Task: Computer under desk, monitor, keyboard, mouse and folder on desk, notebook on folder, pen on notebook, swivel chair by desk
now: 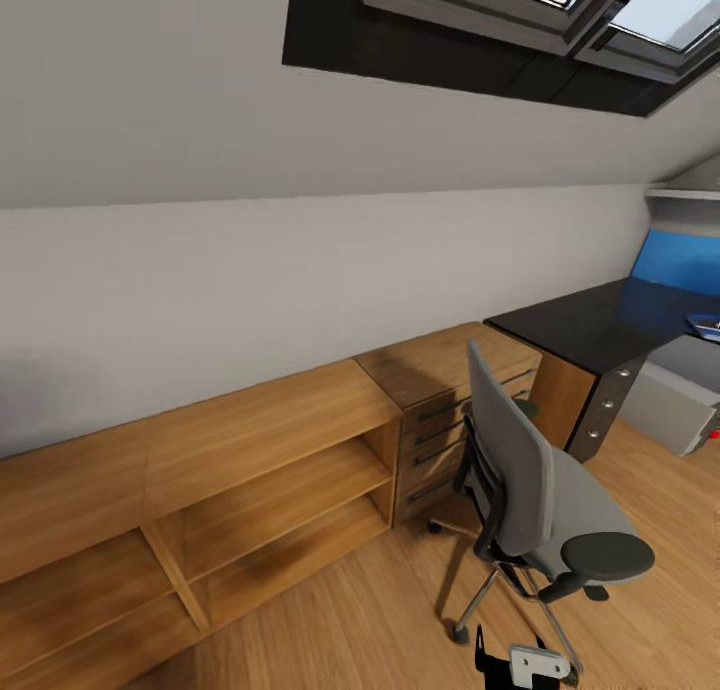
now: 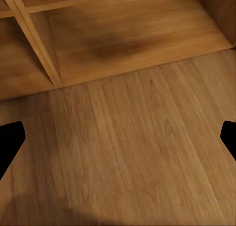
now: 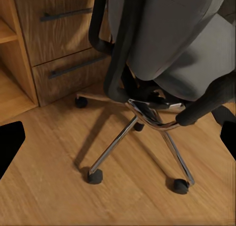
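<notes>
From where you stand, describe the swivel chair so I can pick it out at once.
Find the long run of low wooden shelving under the sloped grey wall, then follow it right to the wooden drawer cabinet beside the glossy black desk. Just in front of those drawers stands the swivel chair, its back toward them. It alone is grey and padded, with black armrests and a silver star base on castors.

A grey padded swivel chair (image 1: 535,490) with black armrests stands on a silver star base (image 3: 147,132) with black castors. The light wood plank floor (image 2: 132,152) shows streaked grain, like the honey-brown open shelf unit (image 1: 230,490). The glossy black desk (image 1: 590,325) bears silver knobs; the wall (image 1: 250,270) is pale grey.
</notes>
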`<state>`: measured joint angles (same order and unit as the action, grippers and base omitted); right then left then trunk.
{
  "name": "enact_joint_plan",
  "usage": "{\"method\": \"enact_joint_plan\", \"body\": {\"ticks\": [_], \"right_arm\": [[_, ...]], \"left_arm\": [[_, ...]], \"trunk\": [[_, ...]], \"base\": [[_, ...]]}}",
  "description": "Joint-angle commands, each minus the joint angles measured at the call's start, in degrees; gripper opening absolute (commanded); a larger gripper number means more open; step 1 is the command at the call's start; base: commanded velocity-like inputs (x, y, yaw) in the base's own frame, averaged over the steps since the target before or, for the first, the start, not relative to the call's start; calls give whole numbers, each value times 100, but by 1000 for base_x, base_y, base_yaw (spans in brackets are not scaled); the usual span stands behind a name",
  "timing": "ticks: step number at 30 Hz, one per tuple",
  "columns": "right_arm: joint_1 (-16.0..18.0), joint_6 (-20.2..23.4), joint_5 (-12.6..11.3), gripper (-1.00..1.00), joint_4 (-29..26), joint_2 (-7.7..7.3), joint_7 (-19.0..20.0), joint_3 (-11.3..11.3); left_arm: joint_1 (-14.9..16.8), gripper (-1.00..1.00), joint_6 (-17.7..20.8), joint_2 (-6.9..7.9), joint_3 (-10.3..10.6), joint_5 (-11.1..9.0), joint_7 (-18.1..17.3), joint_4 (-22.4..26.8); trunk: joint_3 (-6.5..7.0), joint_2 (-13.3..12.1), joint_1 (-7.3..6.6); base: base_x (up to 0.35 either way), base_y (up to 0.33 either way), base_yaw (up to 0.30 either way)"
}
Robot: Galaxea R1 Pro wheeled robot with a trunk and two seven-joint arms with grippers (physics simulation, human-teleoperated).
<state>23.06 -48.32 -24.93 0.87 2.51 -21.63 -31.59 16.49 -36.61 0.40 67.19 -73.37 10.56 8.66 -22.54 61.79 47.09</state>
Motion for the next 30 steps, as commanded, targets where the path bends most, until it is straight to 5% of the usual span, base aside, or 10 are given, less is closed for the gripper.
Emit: {"method": "enact_joint_plan", "body": {"ticks": [1,18,24,26,30], "right_arm": [[6,-11,-20,100,9,3,-34,-49],[-75,-18,-26,100,33,-22,-43,-34],[-1010,-301,46,100,36,-37,-43,-34],[-1245,-677,109,100,36,-39,-43,-37],[-1598,-1168,381,100,32,-7,-43,-51]], "left_arm": [[3,100,-13,4,49,-11,51,13],[3,100,234,-13,58,-13,50,-44],[-513,100,460,-30,63,13,17,-323],[-752,100,114,-34,68,89,6,-332],[-1112,100,-1292,-70,80,472,1,-338]], "trunk": [[-15,4,0],[-160,4,0],[-212,4,0],[-229,4,0],[-263,4,0]], "base": [[0,0,-102],[0,0,-103],[0,0,-106],[0,0,-106],[0,0,-106]]}}
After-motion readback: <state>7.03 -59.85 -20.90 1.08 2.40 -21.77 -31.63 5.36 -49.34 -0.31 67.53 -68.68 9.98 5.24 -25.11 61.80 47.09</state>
